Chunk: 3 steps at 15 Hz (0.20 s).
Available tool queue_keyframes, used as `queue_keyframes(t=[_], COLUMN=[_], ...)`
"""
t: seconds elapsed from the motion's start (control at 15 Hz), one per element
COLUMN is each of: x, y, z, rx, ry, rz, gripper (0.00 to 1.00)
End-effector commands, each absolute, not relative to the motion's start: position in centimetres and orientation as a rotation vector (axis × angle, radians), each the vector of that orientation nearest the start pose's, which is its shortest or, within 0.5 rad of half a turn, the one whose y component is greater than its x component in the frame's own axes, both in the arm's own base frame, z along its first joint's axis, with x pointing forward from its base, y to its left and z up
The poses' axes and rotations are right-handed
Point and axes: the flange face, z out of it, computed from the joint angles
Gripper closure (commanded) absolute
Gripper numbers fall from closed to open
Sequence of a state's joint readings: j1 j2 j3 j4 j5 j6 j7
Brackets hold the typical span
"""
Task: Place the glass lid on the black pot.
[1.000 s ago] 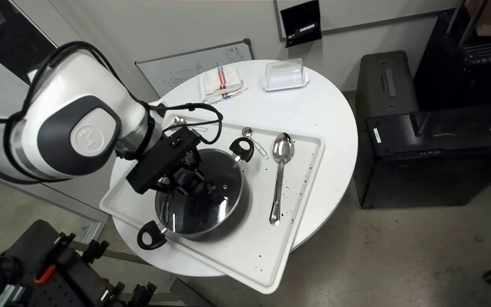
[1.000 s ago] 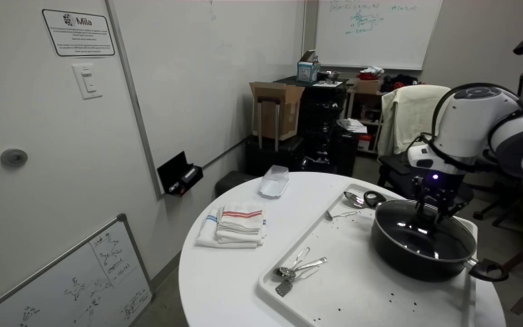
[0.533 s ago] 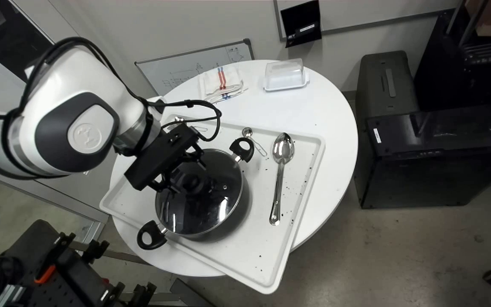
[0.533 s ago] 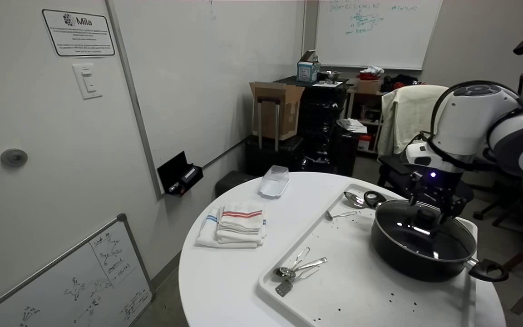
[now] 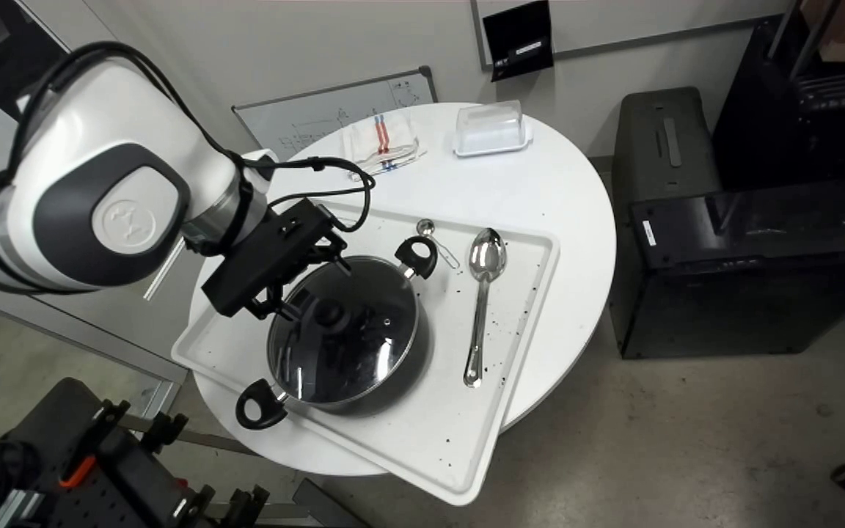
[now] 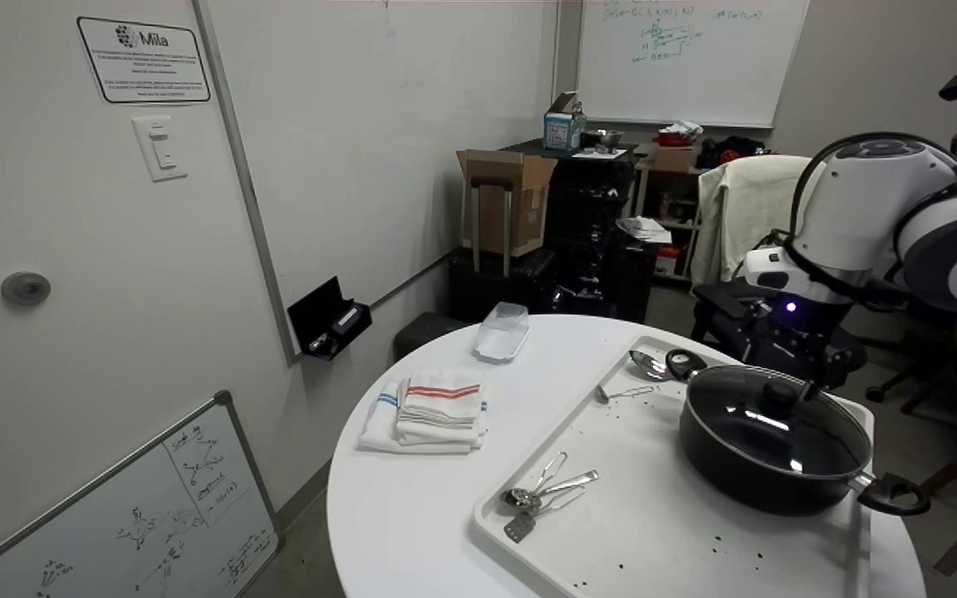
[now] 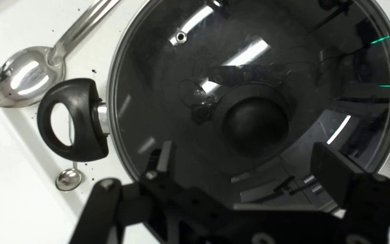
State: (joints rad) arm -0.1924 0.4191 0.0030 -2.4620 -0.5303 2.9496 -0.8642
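Observation:
The glass lid [image 5: 367,359] lies flat on top of the black pot [image 6: 740,482], its metal rim following the pot's edge in both exterior views. Its dark round knob [image 7: 256,125] stands free near the middle of the wrist view. My gripper [image 7: 244,159] is open, with bare pads [image 7: 332,174] spread wide and nothing between them. It hangs above the lid, drawn back from the knob toward the arm's side, as an exterior view shows with the gripper [image 5: 320,290]. A loop handle [image 7: 74,120] of the pot juts out at left in the wrist view.
Under the pot is a white tray [image 5: 459,469] on a round white table [image 5: 576,220]. A large metal spoon [image 5: 483,293] and a small measuring spoon [image 5: 433,238] lie near the pot. Several small utensils [image 6: 541,498], folded towels [image 6: 441,415] and a clear-lidded dish [image 5: 492,130] stand farther off.
The gripper was shut on the lid's knob; it has opened, let go, and moved up and back toward the arm's side. Lid and pot have stayed in place.

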Motion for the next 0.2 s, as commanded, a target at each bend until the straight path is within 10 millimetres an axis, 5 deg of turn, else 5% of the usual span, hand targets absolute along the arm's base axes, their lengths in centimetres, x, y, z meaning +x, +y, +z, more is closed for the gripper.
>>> queue_keyframes(t=[0.0, 0.13], x=[45.68, 45.46], y=[-5.66, -5.7], z=[15.6, 16.3], rx=[-2.717, -2.73], ry=[-1.834, -1.824], rz=[-0.039, -0.052], gripper=[0.0, 0.0])
